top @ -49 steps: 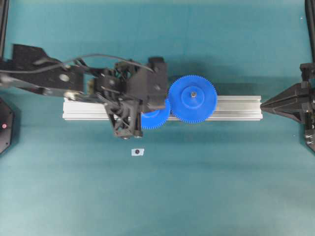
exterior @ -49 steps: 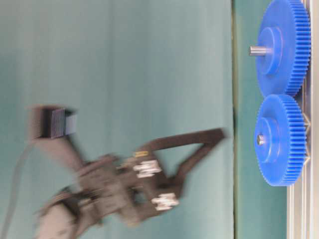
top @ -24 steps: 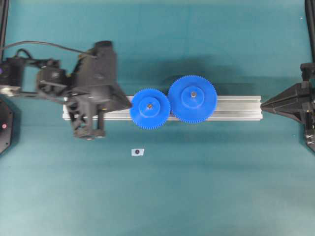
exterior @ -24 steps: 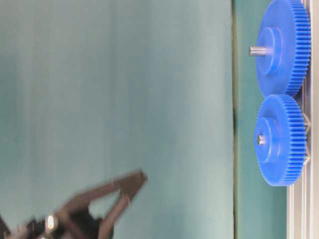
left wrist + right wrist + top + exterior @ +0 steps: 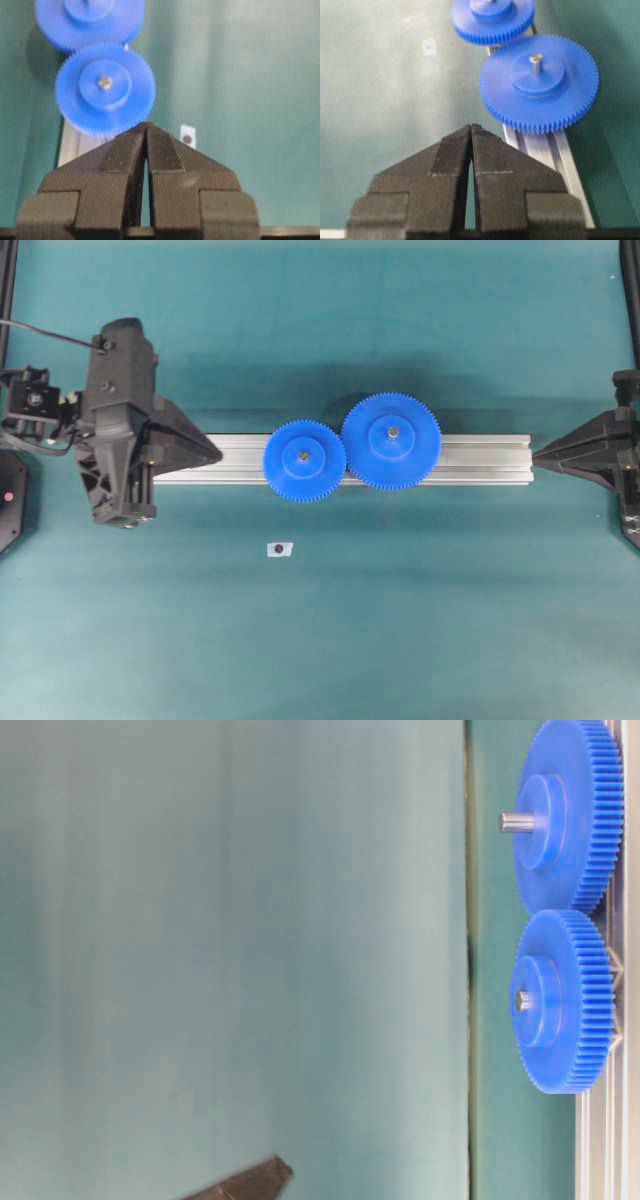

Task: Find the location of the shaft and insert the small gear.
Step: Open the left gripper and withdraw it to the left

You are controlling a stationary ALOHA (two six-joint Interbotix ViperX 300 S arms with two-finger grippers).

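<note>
In the left wrist view, nearest us, the left gripper (image 5: 146, 131) has its fingers (image 5: 125, 155) pressed together on nothing. Just beyond the tips sits the small gear (image 5: 105, 89), a silver peg end showing in its hub, which we take for the shaft (image 5: 104, 81). Farther up the frame the larger gear (image 5: 90, 20) meshes against it, both on the aluminium rail (image 5: 75, 145). A small white tag (image 5: 187, 136) lies on the teal worktop (image 5: 240, 75) to the right. Overhead, the small gear (image 5: 304, 460) sits mid-frame on the rail, the left gripper (image 5: 215, 452) well apart at left, the right gripper (image 5: 536, 452) at the far right edge, fingers (image 5: 455, 150) likewise closed and empty. We judge insertion done; only arm retreat seems left.
</note>
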